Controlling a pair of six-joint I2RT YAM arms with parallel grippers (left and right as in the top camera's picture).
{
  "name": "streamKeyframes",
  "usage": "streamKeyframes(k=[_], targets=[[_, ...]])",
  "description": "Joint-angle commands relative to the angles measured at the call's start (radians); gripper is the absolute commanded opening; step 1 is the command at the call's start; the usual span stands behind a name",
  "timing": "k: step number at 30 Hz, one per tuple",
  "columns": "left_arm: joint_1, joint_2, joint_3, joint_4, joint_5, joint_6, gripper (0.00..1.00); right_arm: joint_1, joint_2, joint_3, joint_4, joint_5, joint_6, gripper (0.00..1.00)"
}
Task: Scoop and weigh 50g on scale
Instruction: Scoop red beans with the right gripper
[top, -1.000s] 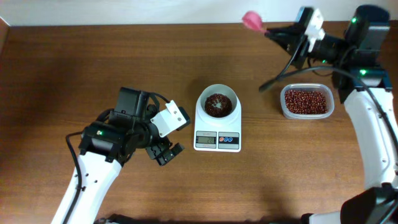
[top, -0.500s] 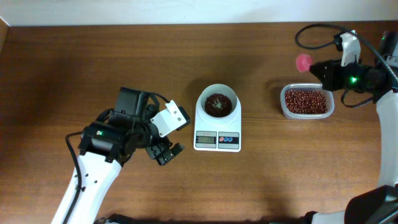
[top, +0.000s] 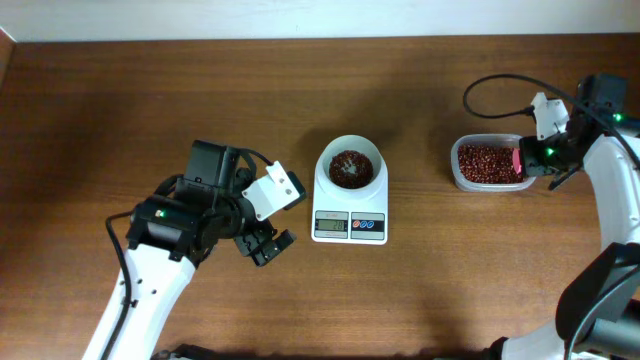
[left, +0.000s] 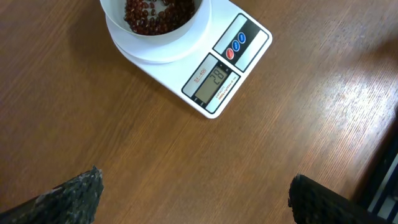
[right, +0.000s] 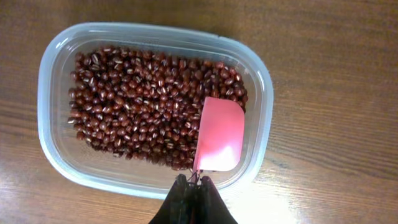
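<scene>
The white scale (top: 350, 222) stands mid-table, and its round white bowl (top: 350, 166) holds some red beans. In the left wrist view the scale (left: 245, 46) lies ahead with digits lit on its display. Left of the scale, my left gripper (top: 266, 245) is open over bare wood (left: 194, 190) and holds nothing. My right gripper (right: 194, 186) is shut on the handle of a pink scoop (right: 219, 134). The scoop's blade hangs just above the red beans (right: 137, 112) at the right end of the clear tub (right: 56, 62). From overhead the scoop (top: 517, 163) shows at the tub's right edge.
The clear tub (top: 455, 165) sits right of the scale, near the table's right side. A black cable (top: 480, 90) loops above it from the right arm. The left arm's body (top: 170, 225) covers the table's left front.
My right arm has swung down from the back of the table, bringing the raised pink scoop down over the tub's beans. The left arm and scale have not moved.
</scene>
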Motion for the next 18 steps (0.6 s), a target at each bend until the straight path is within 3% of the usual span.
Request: streamKeyframes(k=[1,10,18], targets=[[0.006,-0.01,0.018,0.002,0.003,0.008,0.99,-0.001,0.04,-0.004,0.052,0.016,-0.002,0.04],[0.006,-0.01,0.018,0.002,0.003,0.008,0.99,-0.001,0.136,-0.004,0.107,0.069,-0.001,0.04],[0.006,-0.01,0.018,0.002,0.003,0.008,0.99,-0.002,0.136,-0.004,0.089,-0.264,0.009,0.04]])
